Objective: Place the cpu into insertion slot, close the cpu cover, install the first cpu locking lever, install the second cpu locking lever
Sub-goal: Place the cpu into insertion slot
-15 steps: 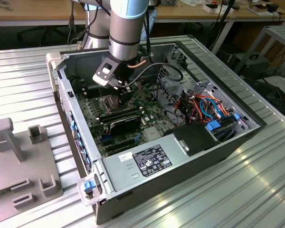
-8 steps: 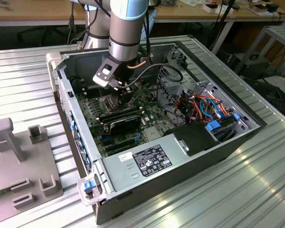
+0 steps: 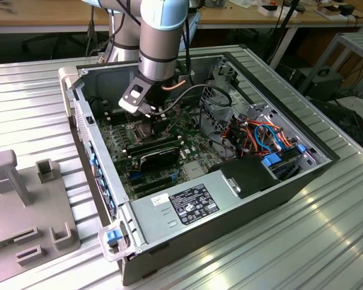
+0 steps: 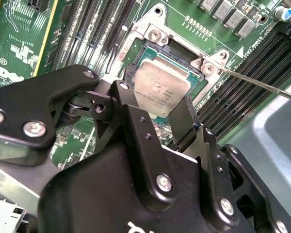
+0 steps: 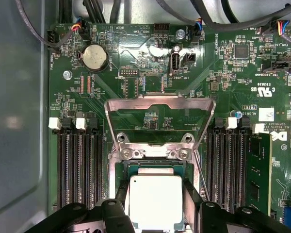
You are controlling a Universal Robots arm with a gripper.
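**Chip Pinched Over the Open Socket**

The cpu [image 4: 157, 90], a small flat square chip with a silvery-grey metal top, is pinched by the claw [image 4: 155, 101]. Its two black fingers [image 4: 131, 114] are pressed against opposite edges of the chip. In both wrist views the chip is held directly over the insertion slot [image 5: 155, 166], a square black socket with a metal rim. In the second wrist view it appears slightly tilted, and whether it is seated cannot be told.

The cpu cover [image 5: 160, 102], a thin silvery metal frame with a large central opening, is flipped open beyond the socket. Long narrow black memory slots [image 5: 82, 165] flank the socket on both sides. A thin bare metal rod [image 4: 262, 86] is seen beside one socket corner. A round silver coin cell [image 5: 95, 57] is mounted on the green circuit board [image 5: 233, 77].

In the exterior view the grey and pale-blue arm [image 3: 162, 36] is seen reaching down into the open dark-grey computer case [image 3: 187, 241], which is set on the ribbed aluminium bench [image 3: 302, 241]. A labelled boxy power supply [image 3: 193, 202] is fitted in the near part of the case. Orange and blue cables [image 3: 269, 136] are bundled toward the exterior view's right. A grey plastic fixture tray [image 3: 24, 205] is laid low at the exterior view's left, apart from the case.
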